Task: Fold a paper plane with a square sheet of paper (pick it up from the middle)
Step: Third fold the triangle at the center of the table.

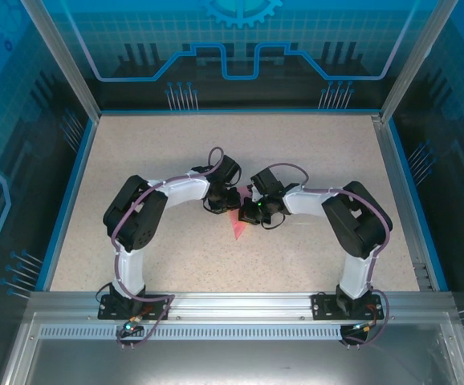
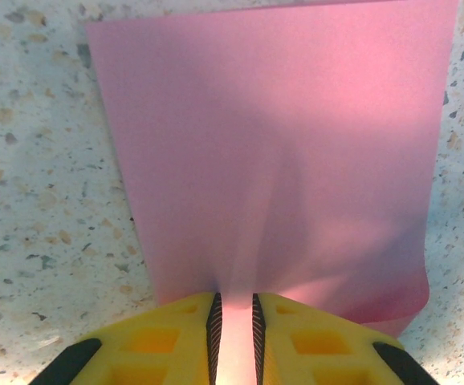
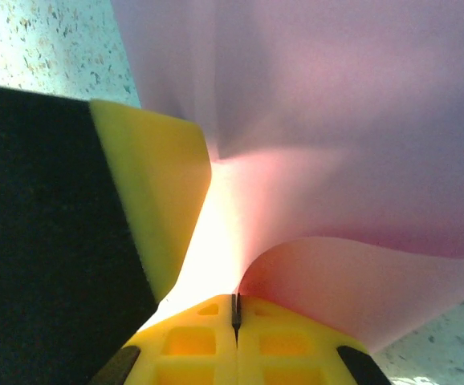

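1. While gathering the sheet at its middle, straddling a raised ridge of the square sheet of paper [image 2: 272, 144] with the narrowly parted fingers of the left gripper [image 2: 234, 309].
2. Clamping the same sheet in the fully closed right gripper [image 3: 236, 311], close beside the left gripper; paper curling up just right of its fingers and spreading flat ahead over the speckled table [image 2: 31, 160].
3. Judging as early: showing no dart shape yet.
4. Calling next for a level, matched rise of both grippers, avoiding tearing, then pressing a centre crease.
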